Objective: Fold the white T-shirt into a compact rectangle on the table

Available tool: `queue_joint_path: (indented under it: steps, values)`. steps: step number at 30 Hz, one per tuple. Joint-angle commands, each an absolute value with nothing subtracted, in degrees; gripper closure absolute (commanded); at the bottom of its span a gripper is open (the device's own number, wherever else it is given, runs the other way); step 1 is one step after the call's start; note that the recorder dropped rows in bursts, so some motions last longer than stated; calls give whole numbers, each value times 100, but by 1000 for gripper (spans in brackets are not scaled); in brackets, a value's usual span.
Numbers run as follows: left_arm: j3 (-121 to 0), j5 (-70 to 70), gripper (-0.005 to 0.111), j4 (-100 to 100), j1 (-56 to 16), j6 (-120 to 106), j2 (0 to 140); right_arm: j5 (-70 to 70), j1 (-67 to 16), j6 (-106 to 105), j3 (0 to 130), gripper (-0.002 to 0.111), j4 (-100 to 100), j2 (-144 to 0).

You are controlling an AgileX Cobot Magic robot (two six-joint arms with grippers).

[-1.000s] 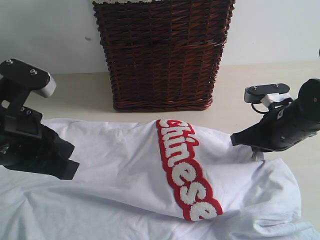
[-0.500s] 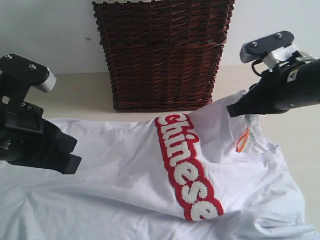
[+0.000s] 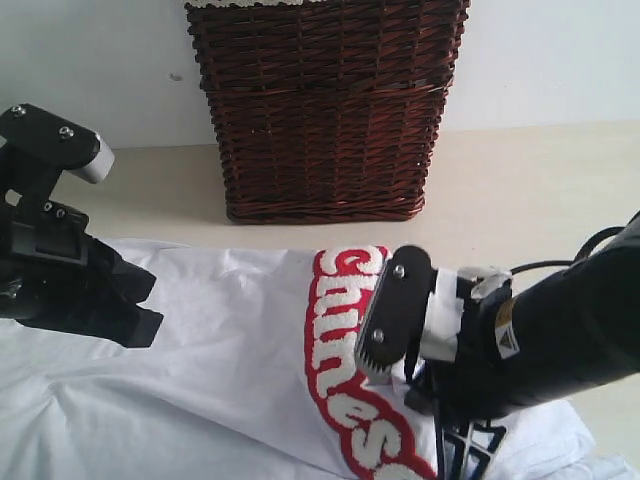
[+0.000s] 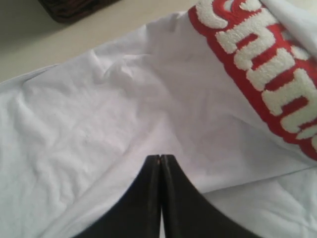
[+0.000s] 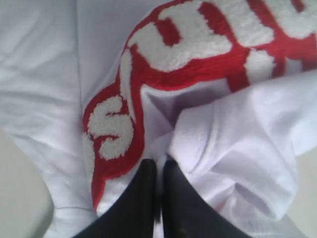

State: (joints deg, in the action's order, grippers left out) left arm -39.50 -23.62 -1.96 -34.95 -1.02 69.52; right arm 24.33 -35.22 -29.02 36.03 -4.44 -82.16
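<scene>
While the white T-shirt [image 3: 220, 340] lies spread across the near part of the cream desk [image 3: 530, 190], in front of the dark wicker basket [image 3: 325, 110], both arms are over it.

The left claw [image 4: 160, 159] has its two black fingers pressed flat together with no gap between them. Its tips hover well above a slanting fold edge, where an upper layer of the shirt lies over a lower one. No cloth is nipped between the tips. In the exterior view this claw is over the shirt's left part, well to the left of the fuzzy red-outlined lettering [image 3: 335, 350], and the cloth around it is lightly wrinkled.

The right claw [image 5: 158, 166] is also closed. White cloth is bunched and gathered at its tips, so it is pinching a fold of the shirt. That fold lies just beside the end letters, and the red band curves around it and touches it. A strip of bare desk shows past the shirt's edge close to this claw. In the exterior view the right arm reaches in over the shirt's right side and covers part of the lettering. Its tips are hidden there behind the arm's own body.
</scene>
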Motion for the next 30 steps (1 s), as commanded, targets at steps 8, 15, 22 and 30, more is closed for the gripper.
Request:
queue_joint_path:
  steps: [8, 15, 22, 30]
  values:
    - [-3764, -2219, 107, -163, -3537, -127, 6907, 2079, -3145, 328, 3930, 98, 667, -8182]
    - [-3658, -2059, 107, -163, -3537, -127, 6939, 3001, -2952, 2127, 3992, 52, 2217, -8096]
    - [-3658, -2030, 107, -163, -3537, -127, 6939, 2749, -2921, 3739, 4145, 38, 3626, -7586]
    - [-3658, -1954, 107, -163, -3537, -127, 6939, 2791, -2652, 2164, 4790, 38, 2149, -8334]
